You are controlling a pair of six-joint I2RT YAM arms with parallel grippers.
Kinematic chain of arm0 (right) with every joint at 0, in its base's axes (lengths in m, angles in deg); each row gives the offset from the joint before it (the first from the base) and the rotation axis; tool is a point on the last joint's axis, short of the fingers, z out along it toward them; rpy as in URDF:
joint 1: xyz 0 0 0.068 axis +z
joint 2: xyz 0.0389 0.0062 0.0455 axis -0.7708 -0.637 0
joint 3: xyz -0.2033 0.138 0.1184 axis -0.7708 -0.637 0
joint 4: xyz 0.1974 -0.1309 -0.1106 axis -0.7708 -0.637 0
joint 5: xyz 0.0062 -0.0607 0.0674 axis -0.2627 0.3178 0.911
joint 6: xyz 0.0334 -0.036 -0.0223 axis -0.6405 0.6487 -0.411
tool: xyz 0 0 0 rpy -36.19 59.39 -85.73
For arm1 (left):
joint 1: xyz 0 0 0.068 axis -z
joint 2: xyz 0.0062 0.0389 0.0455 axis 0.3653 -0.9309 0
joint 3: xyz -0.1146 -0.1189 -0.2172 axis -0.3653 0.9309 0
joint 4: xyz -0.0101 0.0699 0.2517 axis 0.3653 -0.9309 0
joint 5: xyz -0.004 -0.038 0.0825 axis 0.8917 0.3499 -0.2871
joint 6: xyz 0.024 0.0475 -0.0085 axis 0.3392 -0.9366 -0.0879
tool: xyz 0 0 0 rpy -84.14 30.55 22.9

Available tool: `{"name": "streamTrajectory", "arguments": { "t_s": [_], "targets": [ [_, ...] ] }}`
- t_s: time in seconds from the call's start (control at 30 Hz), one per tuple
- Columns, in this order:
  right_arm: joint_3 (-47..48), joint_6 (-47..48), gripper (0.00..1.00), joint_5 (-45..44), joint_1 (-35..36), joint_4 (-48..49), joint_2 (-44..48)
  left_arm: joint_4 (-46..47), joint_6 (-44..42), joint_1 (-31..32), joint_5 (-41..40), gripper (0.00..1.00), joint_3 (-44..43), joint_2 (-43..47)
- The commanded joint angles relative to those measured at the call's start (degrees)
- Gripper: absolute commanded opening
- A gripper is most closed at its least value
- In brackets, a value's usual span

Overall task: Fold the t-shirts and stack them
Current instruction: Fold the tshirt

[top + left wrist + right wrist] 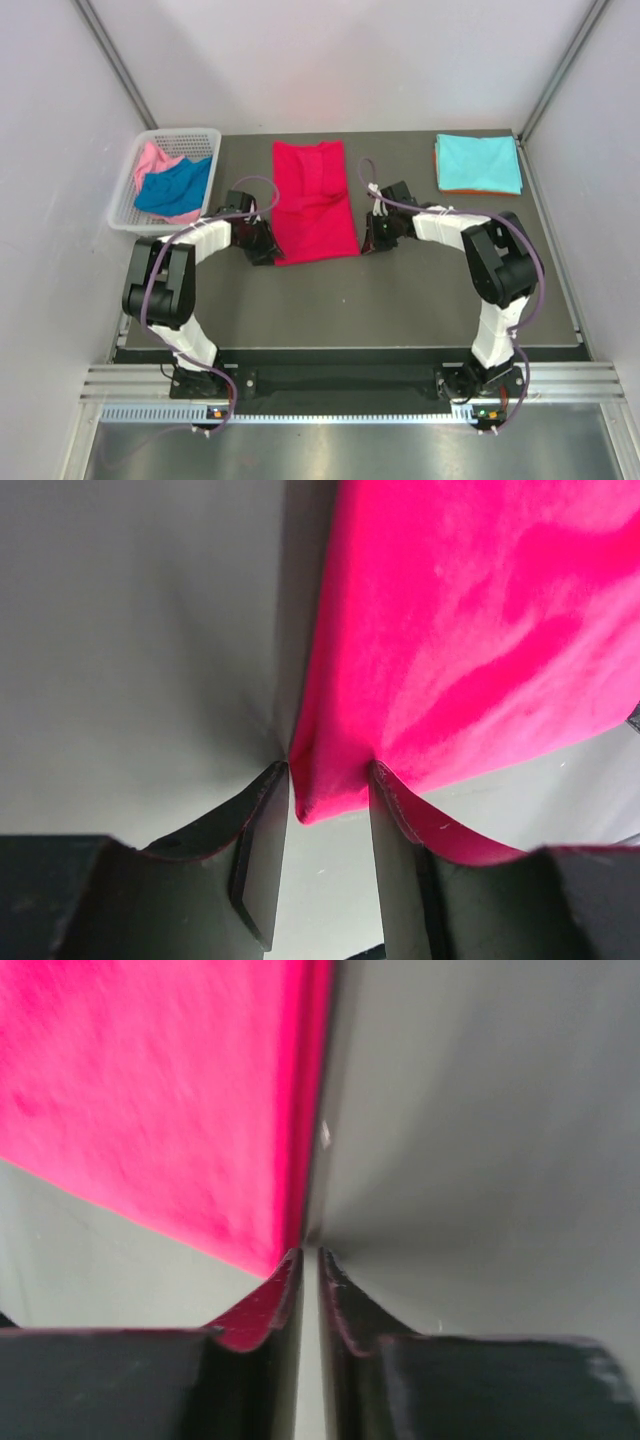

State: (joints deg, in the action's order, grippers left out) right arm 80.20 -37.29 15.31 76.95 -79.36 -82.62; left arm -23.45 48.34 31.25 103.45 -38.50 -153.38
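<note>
A crimson red t-shirt [315,200] lies folded into a long strip on the dark table [400,300]. My left gripper [268,245] is at its near left corner. In the left wrist view the red shirt's [470,630] rounded corner sits loosely between the open jaws of my left gripper [330,770]. At the near right corner is my right gripper [372,238]. Seen from the right wrist, that gripper [310,1252] is shut to a thin slit, and the red shirt's [150,1090] edge ends right at the tips. A folded light turquoise shirt [478,160] lies on an orange one [470,191] at the back right.
A white lattice basket [125,200] at the back left holds a crumpled royal blue shirt [175,188] and a pink one [155,158]. White walls close in the table on both sides and at the back.
</note>
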Motion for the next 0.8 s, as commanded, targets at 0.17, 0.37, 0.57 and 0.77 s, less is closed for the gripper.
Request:
{"name": "streamTrajectory", "arguments": {
  "t_s": [0.17, 0.37, 0.57, 0.77],
  "targets": [
    [-8.8, -3.0, 0.0, -0.1, 0.5, 7.8, 8.5, 1.5, -1.4, 2.7, -1.6, 0.42, 2.3, 5.6],
    [-11.8, -3.8, 0.07, -2.0, 0.4, 7.7, 13.6, -0.8, -1.4, 4.1, -6.6, 0.43, 3.7, 10.1],
    [-6.3, -3.3, 0.36, -2.2, 0.4, 6.5, 12.2, -3.1, -0.1, 3.1, -6.3, 0.44, 1.6, 8.8],
    [0.3, -2.3, 0.42, 0.3, 0.4, 5.9, 5.9, -2.1, 0.2, 3.0, -5.1, 0.43, 1.2, 7.3]
  ]
}}
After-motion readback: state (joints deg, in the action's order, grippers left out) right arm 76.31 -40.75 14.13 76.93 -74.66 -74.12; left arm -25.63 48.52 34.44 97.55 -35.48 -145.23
